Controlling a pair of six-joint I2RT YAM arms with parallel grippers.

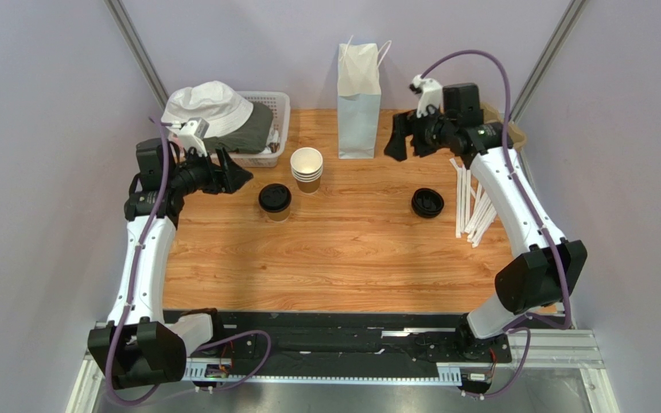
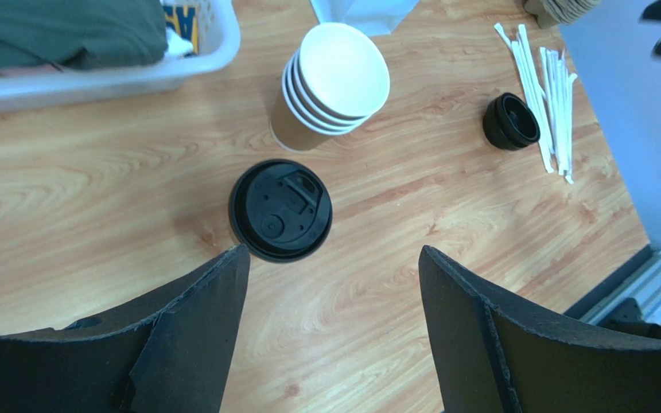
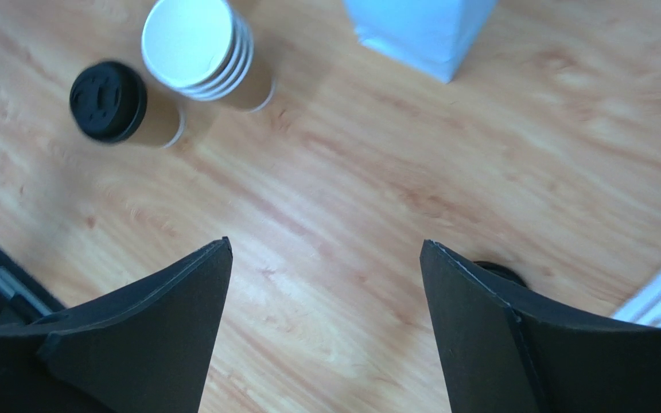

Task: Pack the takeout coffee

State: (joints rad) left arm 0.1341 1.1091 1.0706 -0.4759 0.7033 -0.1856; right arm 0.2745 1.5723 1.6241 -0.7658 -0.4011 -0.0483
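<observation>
The takeout coffee (image 1: 274,200) is a brown paper cup with a black lid, standing upright on the wooden table left of centre. My left gripper (image 1: 237,176) hovers just left of it and above, open and empty. In the left wrist view the lid (image 2: 280,209) lies just beyond the left fingertip, with the left gripper (image 2: 334,251) wide apart over bare wood. My right gripper (image 1: 399,142) hangs open and empty at the back right, beside the white paper bag (image 1: 359,101). In the right wrist view the coffee (image 3: 108,101) is far off at the upper left of the right gripper (image 3: 326,244).
A stack of lidless cups (image 1: 306,168) stands just right of and behind the coffee. A loose black lid (image 1: 427,203) and white straws (image 1: 472,206) lie on the right. A white basket (image 1: 278,129) with a hat (image 1: 209,105) sits back left.
</observation>
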